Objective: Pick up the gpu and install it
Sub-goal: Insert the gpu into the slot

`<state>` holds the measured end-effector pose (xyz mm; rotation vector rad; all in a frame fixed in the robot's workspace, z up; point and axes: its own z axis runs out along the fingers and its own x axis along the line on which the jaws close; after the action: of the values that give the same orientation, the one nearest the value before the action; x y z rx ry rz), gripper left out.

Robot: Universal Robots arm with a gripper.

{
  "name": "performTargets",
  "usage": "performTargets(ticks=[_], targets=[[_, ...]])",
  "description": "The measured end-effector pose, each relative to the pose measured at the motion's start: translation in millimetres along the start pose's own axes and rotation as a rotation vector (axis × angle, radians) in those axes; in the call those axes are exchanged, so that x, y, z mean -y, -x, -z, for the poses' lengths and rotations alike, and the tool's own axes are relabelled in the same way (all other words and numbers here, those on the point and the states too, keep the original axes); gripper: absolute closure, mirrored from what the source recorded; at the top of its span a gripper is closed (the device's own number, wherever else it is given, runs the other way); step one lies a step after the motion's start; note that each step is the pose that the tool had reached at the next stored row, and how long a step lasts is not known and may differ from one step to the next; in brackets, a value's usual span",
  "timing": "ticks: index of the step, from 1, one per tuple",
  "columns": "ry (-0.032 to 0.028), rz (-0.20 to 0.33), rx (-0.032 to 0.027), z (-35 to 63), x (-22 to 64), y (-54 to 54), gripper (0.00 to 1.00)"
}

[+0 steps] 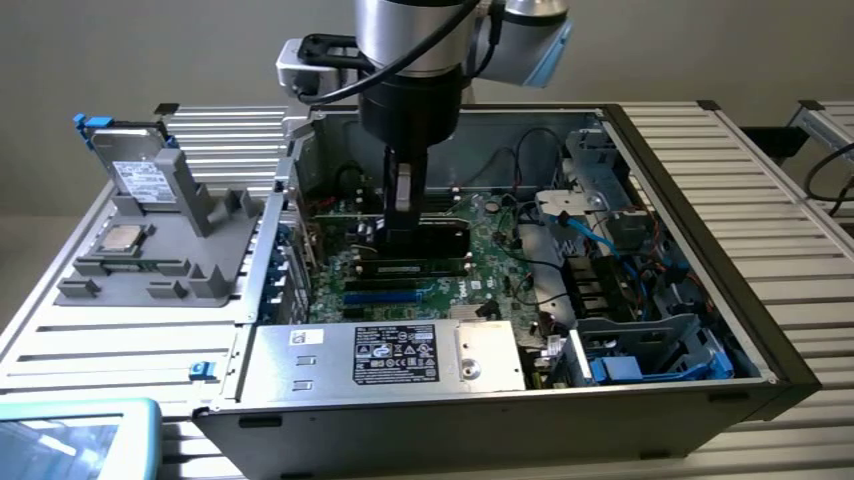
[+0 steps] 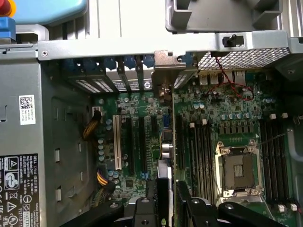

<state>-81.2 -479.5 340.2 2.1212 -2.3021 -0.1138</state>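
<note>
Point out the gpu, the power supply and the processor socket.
gpu [image 1: 437,242]: exterior view, on its black face.
power supply [image 1: 395,353]: exterior view, on its black label.
processor socket [image 2: 239,171]: wrist view, on its dark middle.

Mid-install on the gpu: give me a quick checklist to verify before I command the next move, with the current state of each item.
1. Grip on the gpu: ok, the gripper is closed on the card's two faces.
2. Card above the motherboard: ok.
3. Silver bracket turned toward the rear slot openings: ok.
4. Card edge lined up with its slot: cannot tell, the card hides what lies under it.
5. Red wire apart from the card: ok.
6. Card fully seated: cannot tell.
</note>
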Motion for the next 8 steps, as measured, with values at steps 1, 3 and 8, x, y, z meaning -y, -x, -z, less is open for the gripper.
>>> performTargets(ticks=[1,3,8], targets=[[0.0000,0.000,0.0003,-1.9,-0.6,0.7,0.72],[0.0001,0.000,0.0008,-5.7,-1.8,2.1,0.72],[0.0002,0.002,0.0011,-14.0,-3.0,5.0,0.72]])
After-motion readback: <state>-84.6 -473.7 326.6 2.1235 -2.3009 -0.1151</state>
